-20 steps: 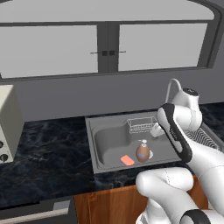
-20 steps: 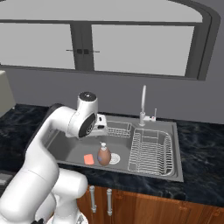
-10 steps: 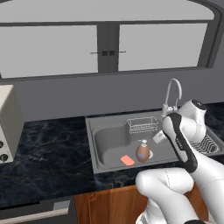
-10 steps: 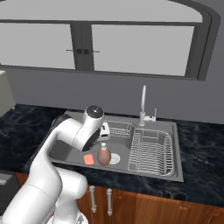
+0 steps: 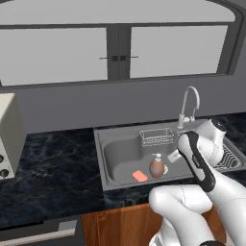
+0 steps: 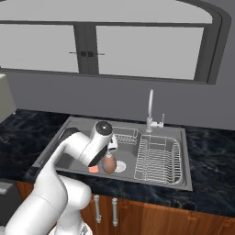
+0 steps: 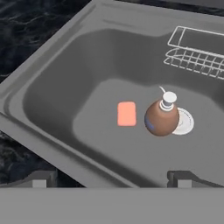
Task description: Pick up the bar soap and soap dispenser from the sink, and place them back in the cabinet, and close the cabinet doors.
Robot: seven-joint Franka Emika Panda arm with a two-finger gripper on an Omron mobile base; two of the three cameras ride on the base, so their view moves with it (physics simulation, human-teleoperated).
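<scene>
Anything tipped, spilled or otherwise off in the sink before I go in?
Nothing stands out. The soap dispenser stands upright beside the drain, the bar soap lies flat next to it without touching, and the sink shows no spill.

You're in a kitchen here, a rendered one, pretty clearly a home setup. You've got a grey metal sink (image 5: 120, 158) set into a dark marbled countertop (image 5: 53, 173), with a curved silver faucet (image 5: 188, 103) behind the basin and a wire dish rack (image 6: 158, 158) on the drainboard side. Under the counter you can see wooden cupboard fronts (image 6: 151, 220) with small silver handles (image 6: 97, 202). Above the sink there's a wide arched cabinet (image 5: 115, 50) with grey-panelled doors, and a pale appliance (image 5: 8, 137) sits on the counter off to the left.
</scene>
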